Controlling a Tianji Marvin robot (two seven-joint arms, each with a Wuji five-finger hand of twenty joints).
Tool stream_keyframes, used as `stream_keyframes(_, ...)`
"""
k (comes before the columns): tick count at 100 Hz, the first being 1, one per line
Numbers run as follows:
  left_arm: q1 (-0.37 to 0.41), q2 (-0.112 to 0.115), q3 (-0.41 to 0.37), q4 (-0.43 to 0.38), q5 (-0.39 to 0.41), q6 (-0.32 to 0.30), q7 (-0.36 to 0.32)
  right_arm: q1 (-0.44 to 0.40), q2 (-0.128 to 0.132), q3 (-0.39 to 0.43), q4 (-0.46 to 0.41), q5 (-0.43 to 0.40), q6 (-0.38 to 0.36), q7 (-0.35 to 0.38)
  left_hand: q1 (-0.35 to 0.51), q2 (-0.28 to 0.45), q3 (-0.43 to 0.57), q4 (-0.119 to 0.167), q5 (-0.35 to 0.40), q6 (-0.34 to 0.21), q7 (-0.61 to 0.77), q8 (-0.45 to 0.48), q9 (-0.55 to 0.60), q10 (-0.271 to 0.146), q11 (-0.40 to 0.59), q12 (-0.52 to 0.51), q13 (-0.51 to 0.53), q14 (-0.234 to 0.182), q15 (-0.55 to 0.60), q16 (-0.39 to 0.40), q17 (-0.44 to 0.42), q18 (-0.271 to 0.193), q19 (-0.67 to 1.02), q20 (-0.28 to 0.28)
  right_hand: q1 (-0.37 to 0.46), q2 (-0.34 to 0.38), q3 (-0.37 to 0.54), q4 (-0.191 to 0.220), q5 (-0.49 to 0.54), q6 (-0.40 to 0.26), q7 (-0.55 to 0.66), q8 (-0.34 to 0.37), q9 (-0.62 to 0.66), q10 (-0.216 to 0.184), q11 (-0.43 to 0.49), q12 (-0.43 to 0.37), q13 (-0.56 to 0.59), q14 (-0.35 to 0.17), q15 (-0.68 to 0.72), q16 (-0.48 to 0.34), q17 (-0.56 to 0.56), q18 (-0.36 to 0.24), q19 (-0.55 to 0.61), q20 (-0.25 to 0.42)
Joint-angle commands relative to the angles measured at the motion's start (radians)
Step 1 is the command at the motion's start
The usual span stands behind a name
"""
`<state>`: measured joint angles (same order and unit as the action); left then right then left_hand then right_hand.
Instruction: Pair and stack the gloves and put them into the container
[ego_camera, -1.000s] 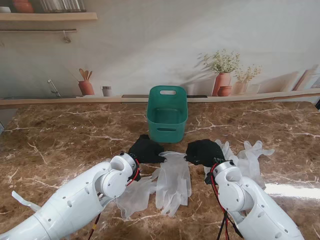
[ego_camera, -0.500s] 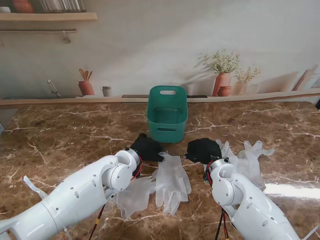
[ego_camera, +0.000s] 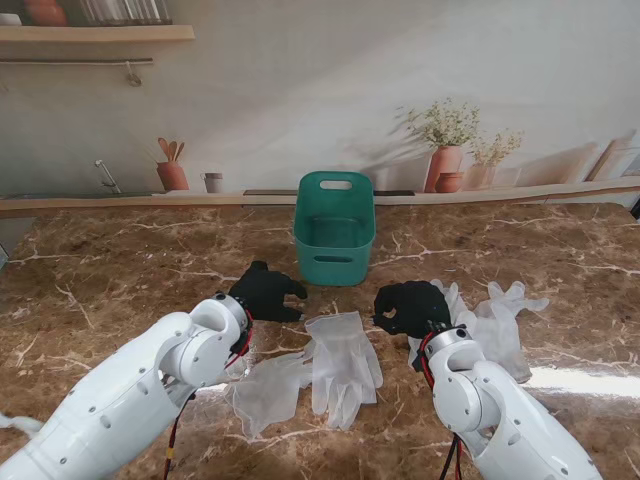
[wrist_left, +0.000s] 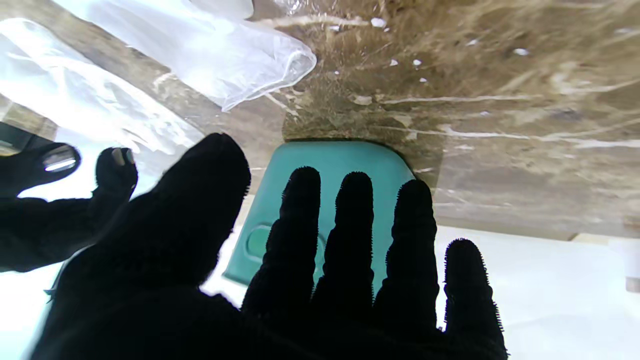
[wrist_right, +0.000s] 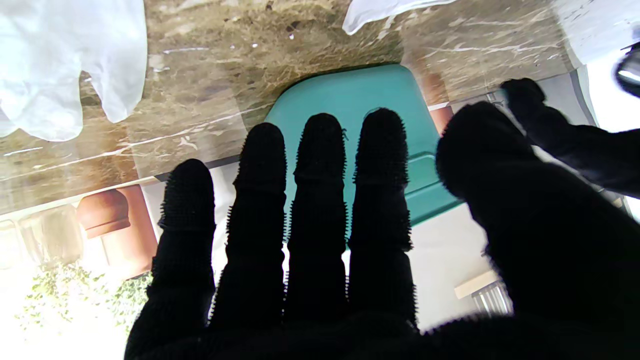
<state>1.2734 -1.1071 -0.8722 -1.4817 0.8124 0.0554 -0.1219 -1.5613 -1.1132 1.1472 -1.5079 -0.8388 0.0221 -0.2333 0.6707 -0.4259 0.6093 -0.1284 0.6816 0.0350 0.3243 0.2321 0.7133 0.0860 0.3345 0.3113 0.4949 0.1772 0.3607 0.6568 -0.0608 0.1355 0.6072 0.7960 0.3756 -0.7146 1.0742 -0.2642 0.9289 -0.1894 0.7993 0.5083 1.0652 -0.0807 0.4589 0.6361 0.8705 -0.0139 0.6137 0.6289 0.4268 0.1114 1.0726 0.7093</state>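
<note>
- The green container (ego_camera: 334, 228) is seen upright on the marble table (ego_camera: 120, 270).
- Nearer to me than the container, a stacked pair of clear gloves (ego_camera: 343, 362) is laid flat; more gloves (ego_camera: 495, 315) lie to its right.
- The left hand (ego_camera: 265, 292) is held spread and empty, left of the pair.
- The right hand (ego_camera: 410, 305) is held with fingers apart and empty, between both glove heaps.

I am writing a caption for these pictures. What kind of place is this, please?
Probably a mock kitchen set up for robot trials: a brown marble-look counter, a printed backdrop showing shelves and potted plants, plus a green container and clear gloves laid out for two robot arms.
</note>
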Motion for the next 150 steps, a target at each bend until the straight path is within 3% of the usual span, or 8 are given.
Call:
stream_keyframes(1, 0.074, 0.041, -0.038, -0.048, 0.011, -0.022, -0.005, -0.032, 0.003, 0.006, -0.018, -0.008, -0.001, 0.000, -0.041, 0.007, -0.026, 0.015, 0.034, -0.043, 0.076, 0.039, 0.031, -0.034, 0.023, 0.027, -0.028, -0.018, -0.004, 0.000, -0.023, 0.010, -0.041, 0.011, -0.043, 0.008, -0.006, 0.046, -0.025, 0.007, -0.013, -0.008, -0.018, -0.005, -0.009, -0.017, -0.018, -0.012, -0.009, -0.017, -0.011, -0.009, -0.010, -0.017)
stream_keyframes(19, 0.219, 0.068, -0.181, -0.162, 0.020, -0.103, -0.114, -0.058, 0.004, 0.018, -0.048, -0.022, -0.004, -0.008, -0.061, -0.059, -0.067, 0.014, -0.016, -0.045, 0.044, 0.024, -0.054, -0.040, -0.024, 0.049, -0.126, -0.047, -0.071, -0.024, -0.038, -0.020, -0.206, -0.018, -0.044, 0.007, -0.007, 0.046, -0.025, 0.007, -0.016, -0.006, -0.019, -0.005, -0.010, -0.020, -0.019, -0.012, -0.018, -0.019, -0.012, -0.011, -0.014, -0.018)
stream_keyframes(36, 0.310, 0.081, -0.252, -0.207, 0.048, -0.164, -0.156, -0.074, 0.004, 0.021, -0.068, -0.026, -0.001, -0.010, -0.095, -0.111, -0.075, 0.018, -0.114, -0.046, 0.090, 0.100, -0.178, -0.062, -0.031, 0.098, -0.233, -0.073, -0.116, -0.017, -0.037, -0.059, -0.376, 0.071, -0.043, 0.007, -0.007, 0.047, -0.024, 0.006, -0.017, -0.004, -0.018, -0.005, -0.010, -0.021, -0.020, -0.013, -0.022, -0.020, -0.012, -0.010, -0.015, -0.018)
stream_keyframes(48, 0.367, 0.082, -0.307, -0.215, 0.070, -0.253, -0.122, -0.084, 0.004, 0.023, -0.082, -0.028, -0.001, -0.010, -0.105, -0.154, 0.014, 0.007, -0.200, -0.165, 0.302, 0.348, -0.220, -0.078, -0.032, 0.116, -0.273, -0.090, -0.132, -0.015, -0.024, -0.077, -0.414, -0.006, -0.044, 0.008, -0.007, 0.047, -0.023, 0.008, -0.017, -0.003, -0.017, -0.006, -0.009, -0.022, -0.021, -0.013, -0.024, -0.020, -0.012, -0.010, -0.016, -0.017)
stream_keyframes(64, 0.434, 0.092, -0.390, -0.248, 0.059, -0.360, -0.167, -0.089, 0.003, 0.021, -0.094, -0.023, 0.003, -0.006, -0.073, -0.189, 0.062, 0.004, -0.167, -0.265, 0.399, 0.456, -0.274, -0.085, -0.051, 0.108, -0.330, -0.103, -0.158, -0.027, -0.009, -0.090, -0.469, -0.132, -0.045, 0.013, -0.005, 0.049, -0.023, 0.006, -0.016, -0.002, -0.018, -0.005, -0.009, -0.022, -0.021, -0.013, -0.025, -0.019, -0.012, -0.010, -0.017, -0.016)
stream_keyframes(80, 0.464, 0.109, -0.439, -0.258, 0.048, -0.451, -0.256, -0.091, 0.000, 0.012, -0.098, -0.013, 0.011, -0.011, -0.059, -0.209, 0.118, -0.002, -0.046, -0.239, 0.171, 0.187, -0.345, -0.089, -0.077, 0.068, -0.392, -0.123, -0.185, -0.051, 0.007, -0.100, -0.515, -0.300, -0.046, 0.016, -0.001, 0.051, -0.022, 0.005, -0.013, -0.002, -0.016, -0.003, -0.008, -0.022, -0.020, -0.014, -0.023, -0.017, -0.010, -0.011, -0.017, -0.016)
stream_keyframes(101, 0.486, 0.122, -0.459, -0.266, 0.066, -0.477, -0.322, -0.093, -0.001, 0.006, -0.108, 0.001, 0.016, -0.002, -0.032, -0.216, 0.148, 0.009, -0.101, -0.235, -0.001, 0.017, -0.429, -0.095, -0.083, 0.049, -0.447, -0.140, -0.219, -0.073, 0.016, -0.107, -0.553, -0.406, -0.047, 0.017, 0.002, 0.051, -0.022, 0.003, -0.010, -0.006, -0.016, -0.004, -0.007, -0.022, -0.022, -0.014, -0.023, -0.016, -0.008, -0.012, -0.017, -0.014)
stream_keyframes(150, 0.469, 0.118, -0.426, -0.176, 0.222, -0.536, -0.175, -0.090, -0.005, 0.003, -0.116, 0.035, 0.014, 0.012, -0.045, -0.267, 0.208, -0.006, -0.122, -0.230, 0.172, 0.115, -0.448, -0.116, -0.050, 0.067, -0.431, -0.148, -0.193, -0.042, 0.003, -0.114, -0.481, -0.328, -0.040, 0.015, 0.007, 0.047, -0.020, -0.004, 0.007, -0.017, -0.011, -0.004, -0.004, -0.022, -0.018, -0.014, -0.020, -0.015, -0.004, -0.011, -0.016, -0.011)
